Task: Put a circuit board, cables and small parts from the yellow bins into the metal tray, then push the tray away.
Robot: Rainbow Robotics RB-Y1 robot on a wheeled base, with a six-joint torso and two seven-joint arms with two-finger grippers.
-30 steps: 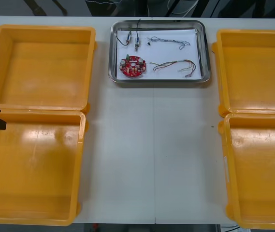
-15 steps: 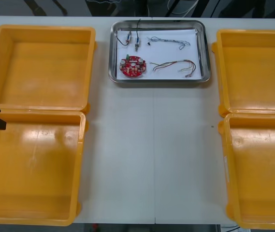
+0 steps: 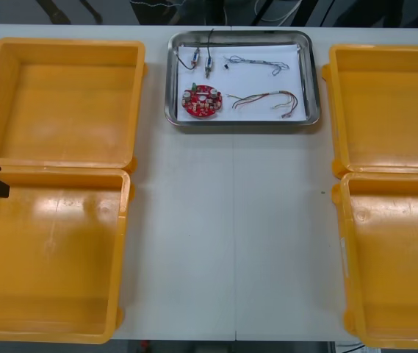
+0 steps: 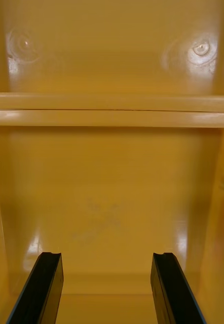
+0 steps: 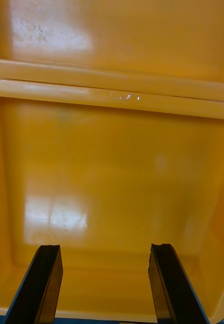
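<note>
Tray of metal, the metal tray (image 3: 242, 122), sits at the far edge of the desk (image 3: 231, 220), white inside and loaded. A round red circuit board (image 3: 202, 101) lies in the corner of the tray nearest the robot's left. Beside it is a red and yellow cable (image 3: 267, 98). Behind that lies a twisted blue and white cable (image 3: 256, 62), and small metal parts (image 3: 208, 66) lie behind the board.

Four yellow bins flank the tray, the near pair nearer the robot than it, the far pair level with it. Two lie on the tray's left (image 3: 69, 103) (image 3: 47, 250) and two on its right (image 3: 385, 103) (image 3: 400, 257). All look bare.

Left of the tray, the left claw (image 5: 104, 248) hangs wide open, holding nothing, over a bare bin floor. Right of the tray, the right claw (image 4: 107, 254) does the same.

Loading looks finished. The tray may already be pushed away. If not, the next move calls for a claw to leave its bin, meet the tray's near rim and push straight away from the robot without tipping the contents.
</note>
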